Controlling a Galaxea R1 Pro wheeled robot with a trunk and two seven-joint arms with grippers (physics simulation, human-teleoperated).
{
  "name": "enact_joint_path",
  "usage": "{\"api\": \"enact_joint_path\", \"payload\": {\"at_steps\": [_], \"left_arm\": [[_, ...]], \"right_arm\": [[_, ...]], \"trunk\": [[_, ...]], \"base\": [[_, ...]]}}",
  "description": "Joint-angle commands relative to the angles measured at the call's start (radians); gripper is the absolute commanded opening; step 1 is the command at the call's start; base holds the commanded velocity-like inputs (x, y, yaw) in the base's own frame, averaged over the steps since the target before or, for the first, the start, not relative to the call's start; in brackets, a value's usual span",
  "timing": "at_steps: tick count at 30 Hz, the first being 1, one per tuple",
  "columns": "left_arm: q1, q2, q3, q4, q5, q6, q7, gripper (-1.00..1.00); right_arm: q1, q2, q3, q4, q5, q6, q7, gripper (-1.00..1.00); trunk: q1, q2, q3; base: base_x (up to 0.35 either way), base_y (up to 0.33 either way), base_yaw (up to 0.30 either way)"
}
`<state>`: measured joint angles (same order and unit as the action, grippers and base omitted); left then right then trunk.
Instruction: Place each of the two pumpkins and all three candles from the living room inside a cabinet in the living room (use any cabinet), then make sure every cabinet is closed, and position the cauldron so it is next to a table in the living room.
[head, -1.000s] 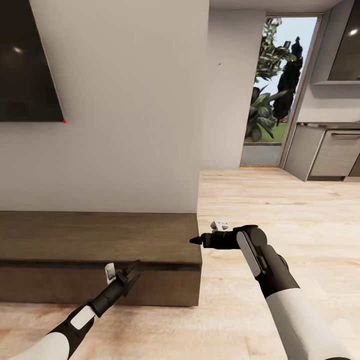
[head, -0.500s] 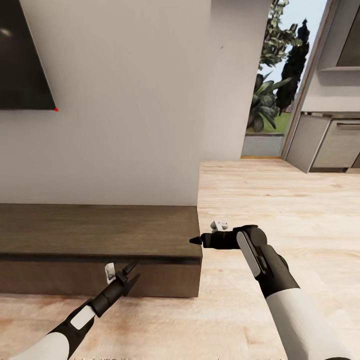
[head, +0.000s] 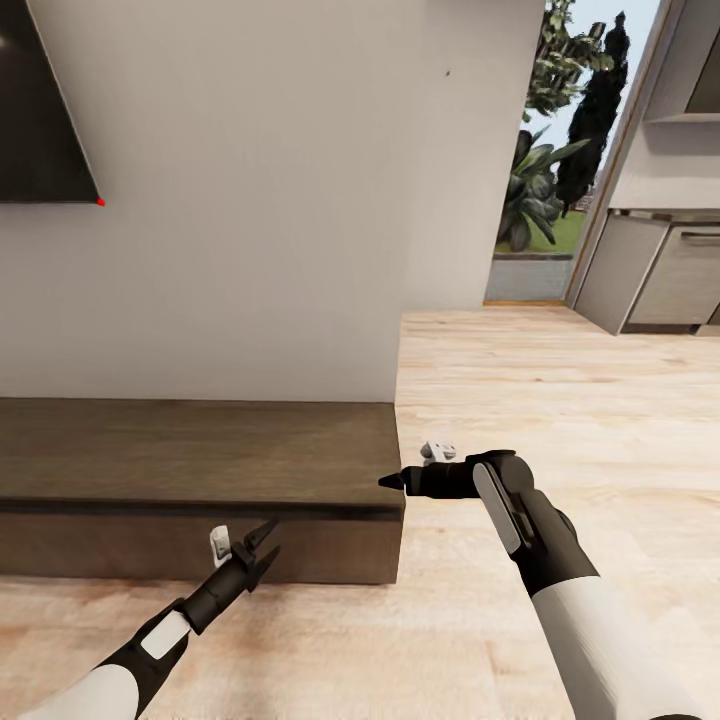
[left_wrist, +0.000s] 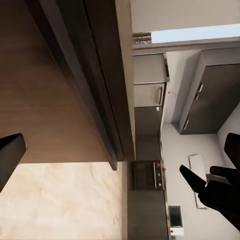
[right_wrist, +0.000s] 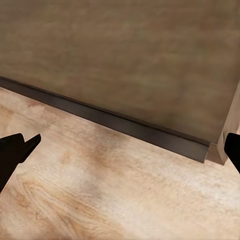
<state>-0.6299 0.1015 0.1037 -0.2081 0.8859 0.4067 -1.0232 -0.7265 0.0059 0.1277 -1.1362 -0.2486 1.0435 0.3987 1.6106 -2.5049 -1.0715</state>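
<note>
The cabinet (head: 190, 465) is a long, low, dark brown unit against the white wall, with its front panels closed. My left gripper (head: 262, 545) hovers open just in front of its front face, holding nothing. My right gripper (head: 385, 482) points at the cabinet's right end corner, open and empty. In the left wrist view the left gripper (left_wrist: 115, 170) looks along the cabinet (left_wrist: 50, 100). In the right wrist view the right gripper (right_wrist: 125, 150) faces the cabinet's top and front edge above the floor. The pumpkins, candles, cauldron and table are out of view.
A dark TV screen (head: 40, 110) hangs on the wall above the cabinet. Light wooden floor (head: 560, 400) stretches to the right toward a glass door (head: 545, 200) with plants outside. Grey kitchen units (head: 660, 270) stand at the far right.
The whole picture has shifted: the TV and wall slid up and left and the cabinet sits slightly higher, so the camera moved. Both arms hold the same pose.
</note>
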Motion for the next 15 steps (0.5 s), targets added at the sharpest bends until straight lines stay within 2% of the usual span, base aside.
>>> {"api": "enact_joint_path", "payload": {"at_steps": [1, 11, 15], "left_arm": [[-0.001, 0.000, 0.007, 0.000, -0.002, 0.011, -0.003, 1.00], [-0.001, 0.000, 0.007, 0.000, -0.004, 0.009, -0.006, 1.00], [-0.001, 0.000, 0.007, 0.000, -0.004, 0.009, -0.006, 1.00]], "right_arm": [[-0.001, 0.000, -0.001, 0.000, 0.003, 0.004, 0.005, 1.00], [-0.001, 0.000, 0.000, 0.000, 0.003, 0.004, 0.004, 1.00], [-0.001, 0.000, 0.000, 0.000, 0.003, 0.004, 0.004, 1.00]], "trunk": [[0.000, -0.001, -0.005], [0.005, -0.003, -0.044], [0.005, -0.003, -0.044]], "base": [[0.000, 0.000, 0.000], [0.000, 0.000, 0.000], [0.000, 0.000, 0.000]]}}
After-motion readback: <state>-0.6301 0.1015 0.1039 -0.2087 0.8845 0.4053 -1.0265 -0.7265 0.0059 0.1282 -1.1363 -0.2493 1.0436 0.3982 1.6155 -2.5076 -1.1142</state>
